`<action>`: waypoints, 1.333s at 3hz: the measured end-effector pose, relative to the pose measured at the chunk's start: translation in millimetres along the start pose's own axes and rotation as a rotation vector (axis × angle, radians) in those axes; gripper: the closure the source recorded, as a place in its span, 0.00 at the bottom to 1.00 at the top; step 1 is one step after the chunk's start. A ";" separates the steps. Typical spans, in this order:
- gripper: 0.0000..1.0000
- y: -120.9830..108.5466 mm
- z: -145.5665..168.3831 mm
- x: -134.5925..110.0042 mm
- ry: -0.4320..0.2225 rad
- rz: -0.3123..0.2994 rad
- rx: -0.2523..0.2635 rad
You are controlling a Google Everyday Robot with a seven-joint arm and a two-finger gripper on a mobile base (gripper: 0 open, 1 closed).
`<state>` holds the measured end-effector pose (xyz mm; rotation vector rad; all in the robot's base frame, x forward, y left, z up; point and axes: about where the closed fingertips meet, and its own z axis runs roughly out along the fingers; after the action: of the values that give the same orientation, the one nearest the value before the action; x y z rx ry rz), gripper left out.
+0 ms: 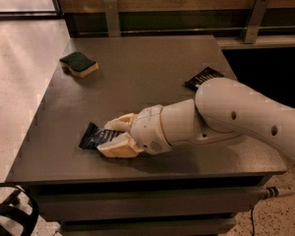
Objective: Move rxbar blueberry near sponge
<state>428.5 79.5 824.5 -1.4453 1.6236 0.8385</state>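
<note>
Gripping the rxbar blueberry at its right end, the gripper is lying low on the near-left part of the table, its two fingers pressing on the wrapper from both sides. The sponge is sitting well apart at the far-left corner. The grasp appears made; lifting, carrying and placing near the sponge are remaining.
</note>
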 end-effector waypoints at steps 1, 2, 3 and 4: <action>1.00 -23.9 -22.0 -13.7 0.023 -0.024 0.024; 1.00 -57.4 -47.3 -30.2 0.022 -0.050 0.074; 1.00 -98.4 -66.2 -45.8 0.005 -0.056 0.145; 1.00 -150.3 -80.9 -61.3 -0.001 -0.039 0.244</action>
<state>569.4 17.8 920.6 -1.2998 1.6291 0.5954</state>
